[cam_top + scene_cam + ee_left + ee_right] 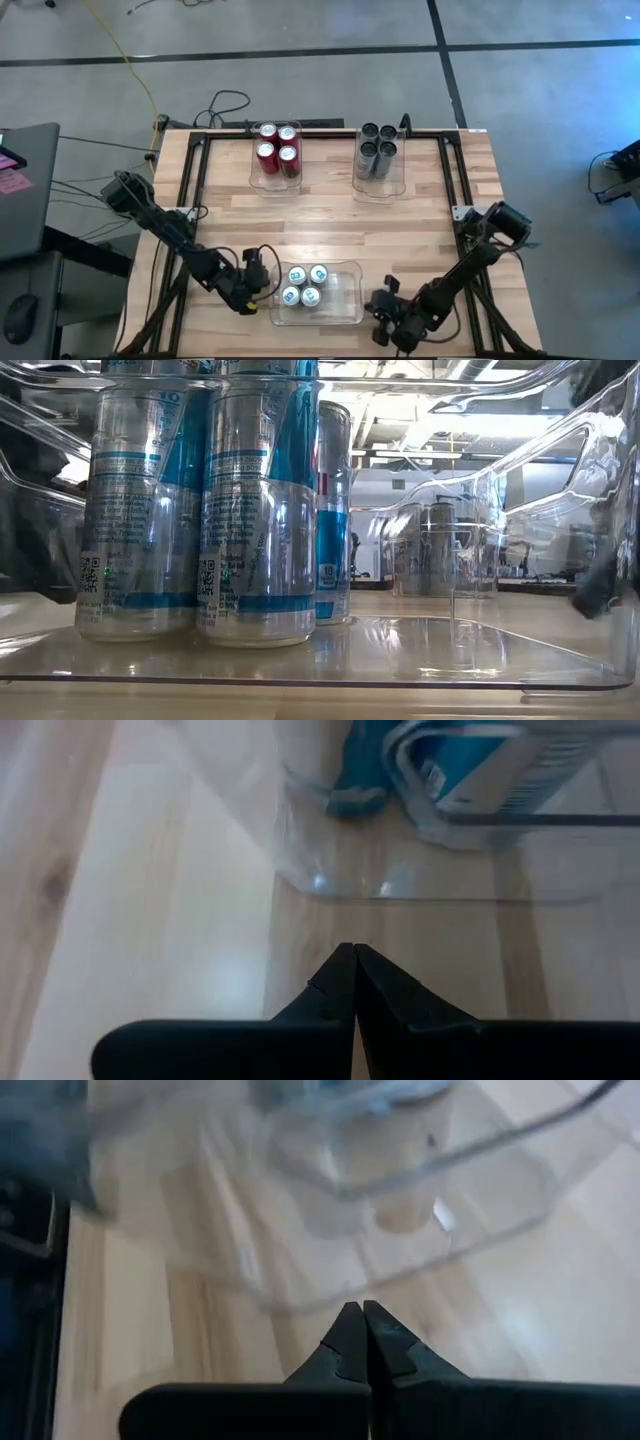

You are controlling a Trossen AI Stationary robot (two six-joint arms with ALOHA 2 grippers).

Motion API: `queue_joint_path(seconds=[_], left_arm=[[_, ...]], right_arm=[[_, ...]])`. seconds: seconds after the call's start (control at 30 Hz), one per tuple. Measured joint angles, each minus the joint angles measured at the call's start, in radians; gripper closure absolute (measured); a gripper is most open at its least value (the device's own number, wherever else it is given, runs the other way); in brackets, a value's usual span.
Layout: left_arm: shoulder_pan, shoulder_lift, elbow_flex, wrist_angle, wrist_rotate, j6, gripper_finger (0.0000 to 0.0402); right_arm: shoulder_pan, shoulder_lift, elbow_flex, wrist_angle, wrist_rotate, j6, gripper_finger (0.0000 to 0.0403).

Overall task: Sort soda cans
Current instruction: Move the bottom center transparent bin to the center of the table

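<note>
- Cans stand sorted by colour in three clear bins on the wooden tabletop [330, 215].
- Four red cans [277, 146] stand upright, packed two by two, in the far left bin [275, 182], near the tabletop's far edge.
- Four dark grey cans [377, 147] stand upright in the far right bin [380, 188], likewise packed together at its far end.
- Four silver-white cans with blue marks [305, 285] stand upright in the left half of the near bin [340, 312], touching one another; the right half of that bin holds nothing.
- In the low view those blue-marked cans [200, 510] fill the left of the picture, seen through the near bin's clear wall [560, 490], with the grey cans [432, 545] showing faintly beyond.
- The left end effector [262, 292] rests low just beside the near bin's left wall, its fingers pressed closed on nothing; its wrist view shows the closed tips [354, 982] over bare wood, facing the bin's corner [330, 885] and a blue-marked can [480, 770].
- The right end effector [385, 312] sits low near the tabletop's front edge, just right of the near bin, also closed and empty; its wrist view shows the shut tips [360, 1342] pointing at the bin's clear wall [440, 1190].
</note>
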Motion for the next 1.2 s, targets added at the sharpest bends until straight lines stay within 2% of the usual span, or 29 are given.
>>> queue_joint_path(seconds=[0.5, 0.77, 1.2], left_arm=[[0.014, 0.0, 0.0, 0.016, 0.093, -0.018, 0.0401], [0.013, 0.0, 0.0, 0.052, 0.129, -0.02, 0.0401], [-0.042, 0.0, 0.0, 0.061, 0.149, -0.064, 0.0401]], right_arm=[[-0.054, 0.0, -0.108, 0.119, 0.115, -0.061, 0.0402], [-0.125, -0.001, -0.193, 0.318, 0.094, -0.199, 0.0402], [-0.255, -0.034, -0.205, 0.341, 0.02, -0.387, 0.0402]])
